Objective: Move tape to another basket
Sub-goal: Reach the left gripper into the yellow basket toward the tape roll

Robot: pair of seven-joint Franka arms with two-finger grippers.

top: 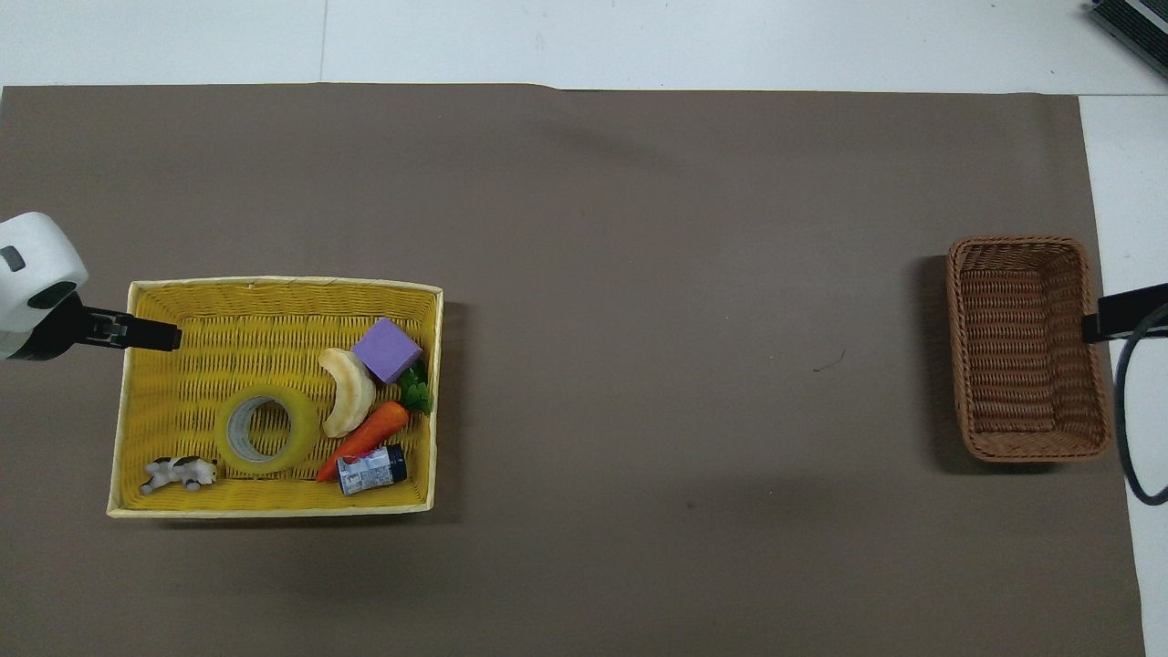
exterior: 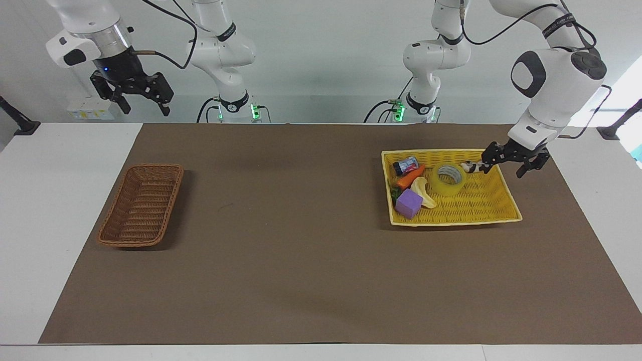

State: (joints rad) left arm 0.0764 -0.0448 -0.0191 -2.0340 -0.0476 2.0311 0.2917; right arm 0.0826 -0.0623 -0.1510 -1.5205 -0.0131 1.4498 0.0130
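The tape (exterior: pixel 449 179), a yellow translucent roll, lies flat in the yellow woven tray (exterior: pixel 501 203) toward the left arm's end of the table; it also shows in the overhead view (top: pixel 267 429). My left gripper (exterior: pixel 503 167) is open and empty, raised over the tray's rim beside the tape, apart from it; it shows whole from above (top: pixel 164 336), with part of the wrist. The brown wicker basket (exterior: pixel 140 205) stands empty toward the right arm's end and shows in the overhead view (top: pixel 1027 347). My right gripper (exterior: pixel 142 103) waits open, high up near that end.
The tray also holds a purple foam cube (exterior: pixel 409 203), a banana slice (exterior: pixel 425 194), a toy carrot (exterior: pixel 411 175), a small can (exterior: pixel 405 165) and a toy cow (exterior: pixel 470 166). A brown mat (exterior: pixel 301 240) covers the table.
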